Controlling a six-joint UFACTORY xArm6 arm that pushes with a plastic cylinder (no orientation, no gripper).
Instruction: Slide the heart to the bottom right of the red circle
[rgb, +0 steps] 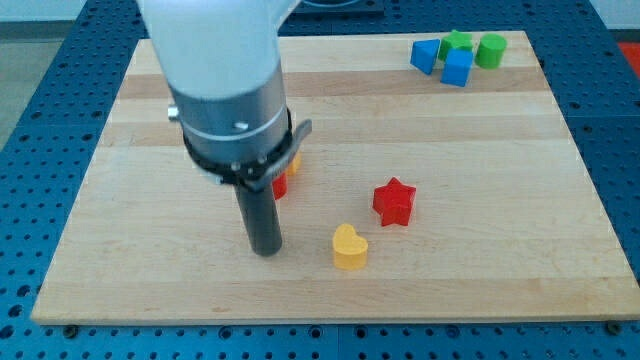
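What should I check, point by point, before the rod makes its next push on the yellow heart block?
1. My tip shows: ok, it is on the wooden board.
2. Tip's place: ok, at the view's left of the yellow heart block, with a gap between.
3. Red circle block located: not ok, mostly hidden behind the arm; only a red sliver shows, its shape cannot be told.
4. Heart is already at the bottom right of that red piece: ok, though not close.
5. Red star block out of the way: cannot tell, it sits near the heart, up and right.

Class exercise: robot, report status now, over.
My tip on board, left of yellow heart, apart. Red circle mostly hidden behind arm. Red star right of heart.
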